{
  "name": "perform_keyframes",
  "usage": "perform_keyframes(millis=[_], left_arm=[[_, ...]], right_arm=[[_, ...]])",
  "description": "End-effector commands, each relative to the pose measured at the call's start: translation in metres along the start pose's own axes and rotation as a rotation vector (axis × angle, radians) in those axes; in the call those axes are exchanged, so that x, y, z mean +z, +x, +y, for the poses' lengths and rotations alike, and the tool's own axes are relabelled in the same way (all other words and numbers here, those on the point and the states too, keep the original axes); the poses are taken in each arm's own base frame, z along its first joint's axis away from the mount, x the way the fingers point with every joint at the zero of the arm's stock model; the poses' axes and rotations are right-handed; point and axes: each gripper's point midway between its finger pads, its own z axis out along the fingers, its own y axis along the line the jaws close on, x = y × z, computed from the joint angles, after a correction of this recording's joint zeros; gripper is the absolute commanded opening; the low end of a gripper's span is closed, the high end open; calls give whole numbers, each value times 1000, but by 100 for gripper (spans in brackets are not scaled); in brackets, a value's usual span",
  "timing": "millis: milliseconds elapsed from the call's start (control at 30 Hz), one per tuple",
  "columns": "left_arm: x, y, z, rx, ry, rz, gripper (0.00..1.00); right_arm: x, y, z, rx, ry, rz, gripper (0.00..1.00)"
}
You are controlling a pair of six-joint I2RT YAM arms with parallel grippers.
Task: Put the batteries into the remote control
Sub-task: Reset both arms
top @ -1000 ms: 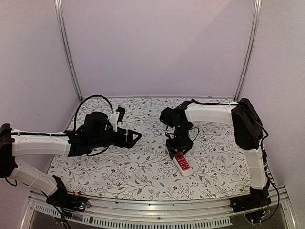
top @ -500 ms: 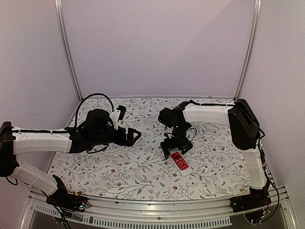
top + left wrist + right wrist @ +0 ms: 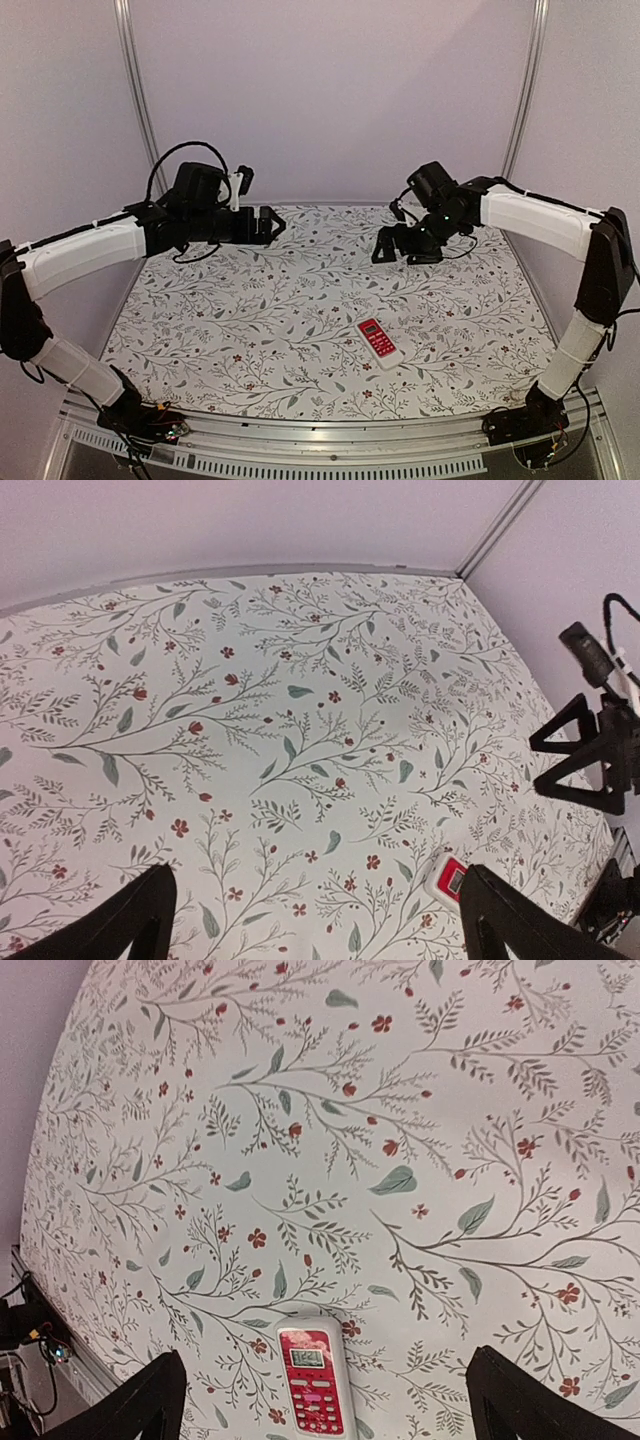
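Black left tool (image 3: 270, 221), right tool (image 3: 402, 251) agape

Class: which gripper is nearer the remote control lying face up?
Right. The right gripper hangs open, raised just beyond the remote control; the left gripper is farther off, beyond it and well to the left.

Seen from the top, both arms are held high. The left arm (image 3: 90, 250) runs from its base at 7 o'clock to about 10 o'clock. Its forearm is nearly level and the left gripper (image 3: 272, 224) points toward 3 o'clock, jaws spread wide and empty. The right arm (image 3: 530, 215) rises from 5 o'clock and bends near 3 o'clock. The right gripper (image 3: 400, 250) hangs at about 1 o'clock, tilted down toward 8 o'clock, jaws wide apart and empty.
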Motion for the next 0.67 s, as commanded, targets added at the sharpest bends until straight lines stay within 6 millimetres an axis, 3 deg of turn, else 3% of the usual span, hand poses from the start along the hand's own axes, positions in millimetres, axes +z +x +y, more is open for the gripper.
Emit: perform_keyframes(millis=[0,33,167,300,433,633], left_arm=[[-10,-10,39,-28,-91,62,99],[-13,-13,47,-37,-106,58,99],[-21,-4,82,-83,-176,64,100],[-23,25,102,-115,-220,85,100],[-21,51,108,-165,-225,110,100],[-24,54,111,-178,-232,69,100]], right_arm=[[-55,-33,-25,23,-82,-247,99],[-70,-36,-33,33,-89,-301,99],[-91,-26,-72,97,-102,-413,99],[-86,-4,-97,147,-103,-459,99],[-74,11,-102,153,-117,-469,99],[-69,16,-96,164,-169,-471,99]])
